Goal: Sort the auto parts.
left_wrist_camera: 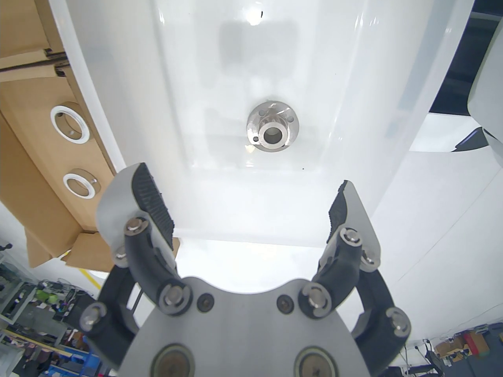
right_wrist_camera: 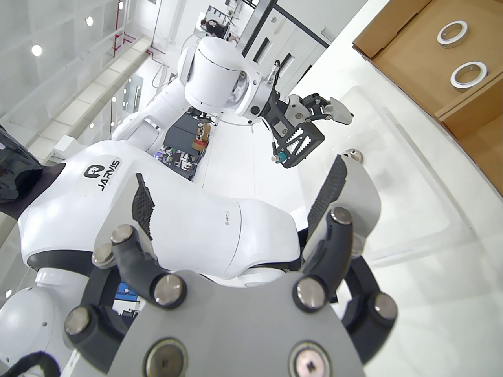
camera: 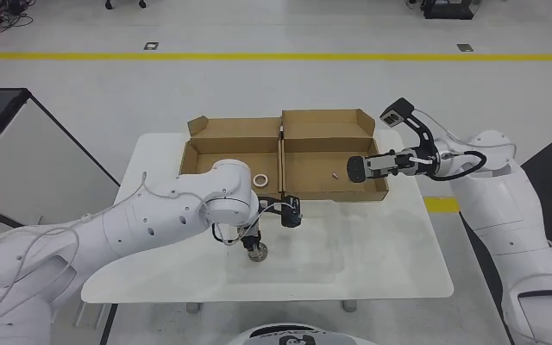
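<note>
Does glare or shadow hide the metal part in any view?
Left wrist view: lamp glare on the tray, well clear of the flange. Top view: even light, flange plain. Right wrist view: the right pincer hides most of it.

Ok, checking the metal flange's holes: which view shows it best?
Left wrist view: the metal flange lies unobstructed, bore and holes visible. Top view shows it tiny; right wrist view, just a sliver behind the right end effector.
</note>
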`<state>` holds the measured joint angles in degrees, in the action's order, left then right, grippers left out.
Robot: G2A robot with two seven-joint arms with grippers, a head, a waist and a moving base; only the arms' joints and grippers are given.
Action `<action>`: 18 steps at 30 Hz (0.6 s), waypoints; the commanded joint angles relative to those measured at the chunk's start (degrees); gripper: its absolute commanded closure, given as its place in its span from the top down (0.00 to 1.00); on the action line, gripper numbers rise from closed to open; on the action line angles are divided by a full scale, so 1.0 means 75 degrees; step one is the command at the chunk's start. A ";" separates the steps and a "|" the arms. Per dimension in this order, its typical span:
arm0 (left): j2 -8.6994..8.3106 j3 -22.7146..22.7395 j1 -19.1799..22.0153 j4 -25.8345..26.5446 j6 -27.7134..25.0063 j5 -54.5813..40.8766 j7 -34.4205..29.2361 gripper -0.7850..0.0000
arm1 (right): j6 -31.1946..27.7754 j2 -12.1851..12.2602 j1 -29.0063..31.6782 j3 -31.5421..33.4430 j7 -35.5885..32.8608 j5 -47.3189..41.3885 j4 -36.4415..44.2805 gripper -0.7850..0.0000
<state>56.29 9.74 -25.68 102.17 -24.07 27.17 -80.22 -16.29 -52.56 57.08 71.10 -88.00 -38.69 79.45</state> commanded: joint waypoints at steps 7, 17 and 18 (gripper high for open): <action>0.0043 0.0000 -0.0158 0.0226 0.0096 0.0484 0.0040 1.00 | 0.0000 0.0000 0.0000 0.0000 0.0000 0.0000 0.0000 1.00; 0.0340 0.0000 -0.0501 0.0299 0.0451 0.0705 -0.0451 1.00 | 0.0000 0.0000 0.0000 0.0000 0.0000 0.0000 0.0000 1.00; 0.0364 0.0000 -0.0541 0.0237 0.0464 0.0716 -0.0465 1.00 | 0.0000 0.0000 0.0000 0.0000 0.0000 0.0000 0.0000 1.00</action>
<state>58.85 9.74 -29.44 104.41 -20.64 32.49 -83.65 -16.29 -52.56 57.08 71.10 -88.00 -38.69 79.45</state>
